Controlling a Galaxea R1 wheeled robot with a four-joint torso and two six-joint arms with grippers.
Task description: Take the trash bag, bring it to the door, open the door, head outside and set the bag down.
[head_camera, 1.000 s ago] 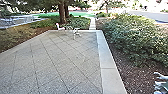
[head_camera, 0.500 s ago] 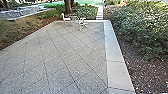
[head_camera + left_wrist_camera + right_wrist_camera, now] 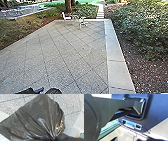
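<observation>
Dark parts of my left gripper poke in at the bottom left of the head view, beside a dark rounded shape whose nature I cannot tell. In the left wrist view the dark, shiny trash bag hangs above speckled paving, its plastic drawn into a tight neck. My left gripper is shut on that neck. Dark parts at the lower edge of the right wrist view may be my right gripper; its state is unclear.
The paved patio stretches ahead, bordered by a pale curb on the right. Bushes and mulch lie beyond that curb. White chairs stand at the far end, near a tree trunk and a path.
The head camera has shifted, tilting down over the patio. Dark parts of my left arm have come in at the bottom left.
</observation>
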